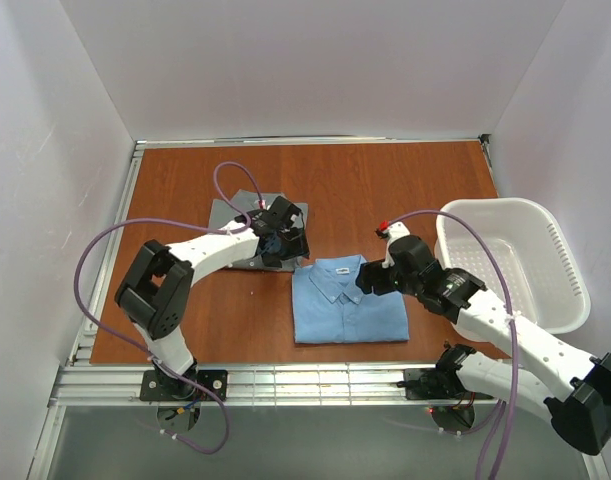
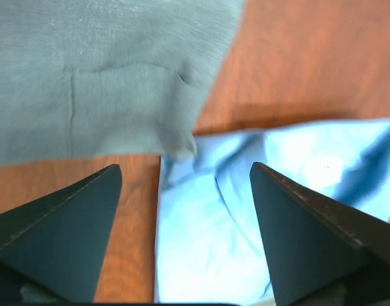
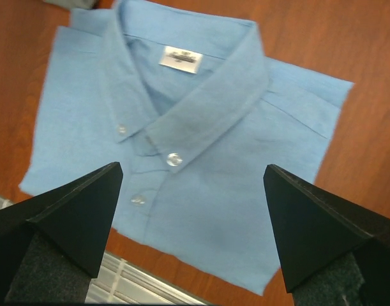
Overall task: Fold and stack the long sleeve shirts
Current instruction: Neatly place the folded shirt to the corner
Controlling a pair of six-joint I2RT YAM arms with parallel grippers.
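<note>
Looking down, we find the grey shirt (image 1: 233, 222) at centre left and the blue shirt (image 1: 347, 300) at centre both folded but unstacked, so we judge only stacking is left; left gripper (image 1: 282, 238) and right gripper (image 1: 371, 280) gape wide, holding nothing.

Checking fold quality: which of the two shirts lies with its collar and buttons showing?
The light blue shirt: its collar, label and buttons face up. The grey-green shirt beside it is partly hidden under the left gripper.
</note>
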